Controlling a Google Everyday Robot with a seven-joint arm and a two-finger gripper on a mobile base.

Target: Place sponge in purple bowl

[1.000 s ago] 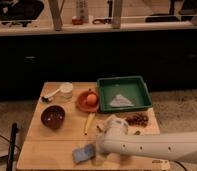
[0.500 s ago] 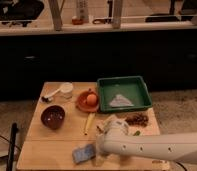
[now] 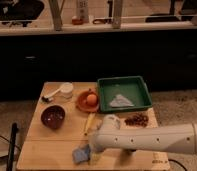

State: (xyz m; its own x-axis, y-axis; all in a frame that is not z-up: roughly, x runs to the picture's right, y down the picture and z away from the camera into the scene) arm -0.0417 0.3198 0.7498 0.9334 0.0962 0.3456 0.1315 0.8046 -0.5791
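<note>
The sponge is a small blue-grey block lying near the front edge of the wooden table. The purple bowl is dark and round and stands on the left side of the table, behind and to the left of the sponge. My white arm reaches in from the right. My gripper is low over the table, right beside the sponge on its right. The arm hides the gripper's tip.
A green tray with a crumpled white cloth stands at the back right. An orange plate holding an orange fruit, a banana, a white cup, a brush and a brown cluster lie on the table.
</note>
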